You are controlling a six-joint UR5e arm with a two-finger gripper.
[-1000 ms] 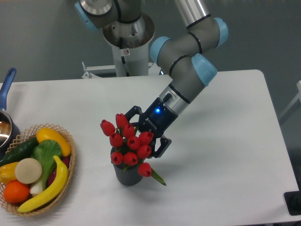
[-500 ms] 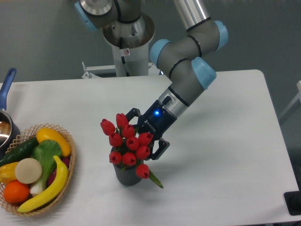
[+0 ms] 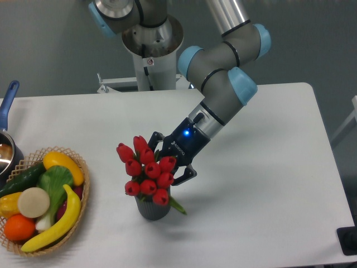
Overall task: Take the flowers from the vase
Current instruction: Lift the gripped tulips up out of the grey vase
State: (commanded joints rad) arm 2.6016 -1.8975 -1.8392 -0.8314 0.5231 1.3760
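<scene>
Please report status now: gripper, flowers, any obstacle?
Two-finger gripper behind red tulip bunch, jaw state unclear. Bunch in dark grey ribbed vase. Nothing blocking above.

flowers [image 3: 146,170]: red buds, green leaf | vase [image 3: 152,209]: dark grey, ribbed | gripper [image 3: 170,163]: black, blue light on its body | arm [image 3: 223,84]: grey with light-blue joint caps | tabletop [image 3: 262,167]: white | basket [image 3: 81,192]: tan woven; fruit in it yellow, green, orange, cream | pan handle [image 3: 8,106]: blue
</scene>
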